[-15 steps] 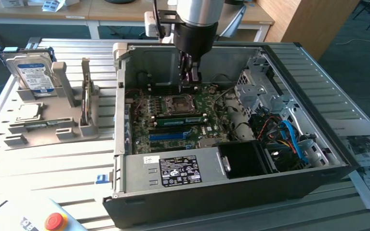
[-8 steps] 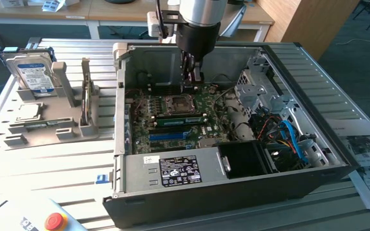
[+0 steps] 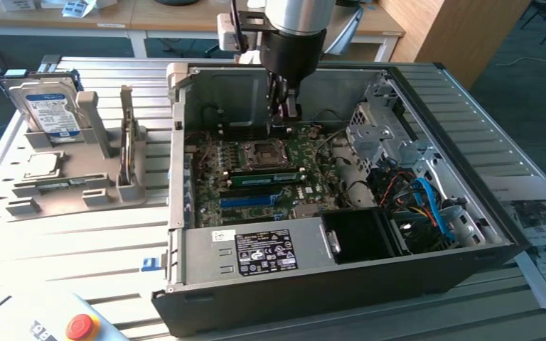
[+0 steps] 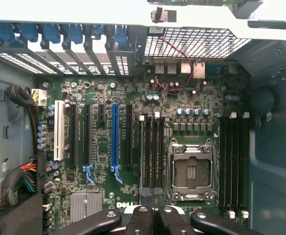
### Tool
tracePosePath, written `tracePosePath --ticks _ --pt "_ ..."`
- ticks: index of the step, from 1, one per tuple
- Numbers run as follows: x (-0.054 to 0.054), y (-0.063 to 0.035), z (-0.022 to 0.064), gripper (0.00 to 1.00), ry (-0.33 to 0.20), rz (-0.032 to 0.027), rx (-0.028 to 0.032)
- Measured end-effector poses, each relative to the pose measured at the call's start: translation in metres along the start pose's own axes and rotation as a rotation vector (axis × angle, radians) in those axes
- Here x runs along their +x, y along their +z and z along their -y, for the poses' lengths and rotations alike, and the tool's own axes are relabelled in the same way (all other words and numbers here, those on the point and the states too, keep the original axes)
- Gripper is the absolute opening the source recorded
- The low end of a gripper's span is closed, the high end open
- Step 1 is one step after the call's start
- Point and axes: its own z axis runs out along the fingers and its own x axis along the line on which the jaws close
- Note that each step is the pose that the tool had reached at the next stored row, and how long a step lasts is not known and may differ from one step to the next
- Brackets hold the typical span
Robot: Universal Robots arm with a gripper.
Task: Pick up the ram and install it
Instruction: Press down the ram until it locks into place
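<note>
The hand (image 3: 286, 126) hangs inside the open computer case (image 3: 173, 142), which lies toward the worktop's (image 3: 65, 241) edge on the exterior view's right. Its fingers (image 4: 142, 215) are pressed together with nothing visible between them. A green stick, apparently the ram (image 3: 268, 175), sits in a slot just beside the processor socket (image 3: 259, 151). Judging by this, installing is under way or finished. Any further push calls for squaring up over the stick and pressing evenly until both end clips catch.

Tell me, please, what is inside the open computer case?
Inside the case lie a green motherboard with an empty processor socket, black memory slots, a blue slot, a power supply and cables. The shut gripper hangs above the board. The power supply covers whatever lies beneath it.
</note>
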Motion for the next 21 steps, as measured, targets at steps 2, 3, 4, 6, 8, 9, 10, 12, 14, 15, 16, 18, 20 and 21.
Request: tracePosePath --ticks 2,3,4,6,8,9,10,12,14,15,16,18,20,21 --pt "-0.0001 -0.0022 0.0000 0.10 0.000 0.0000 0.0000" --pt "-0.0001 -0.0033 -0.0001 0.10 0.000 0.0000 0.0000" --pt "-0.0002 -0.0043 -0.0001 0.10 0.000 0.0001 0.0000" --pt "-0.0002 -0.0053 -0.0001 0.10 0.000 0.0002 0.0001" --pt "-0.0002 -0.0054 -0.0001 0.10 0.000 0.0001 0.0000" --pt "-0.0002 -0.0053 -0.0001 0.10 0.000 0.0001 0.0000" --pt "-0.0002 -0.0054 -0.0001 0.10 0.000 0.0001 0.0000" --pt "-0.0002 -0.0054 -0.0001 0.10 0.000 0.0001 0.0000" --pt "-0.0002 -0.0054 -0.0001 0.10 0.000 0.0001 0.0000" --pt "-0.0002 -0.0053 -0.0001 0.10 0.000 0.0001 0.0000" --pt "-0.0002 -0.0054 -0.0001 0.10 0.000 0.0001 0.0000" --pt "-0.0002 -0.0054 -0.0001 0.10 0.000 0.0001 0.0000" --pt "-0.0002 -0.0054 -0.0001 0.10 0.000 0.0001 0.0000" --pt "-0.0002 -0.0054 -0.0001 0.10 0.024 0.0003 0.0008"
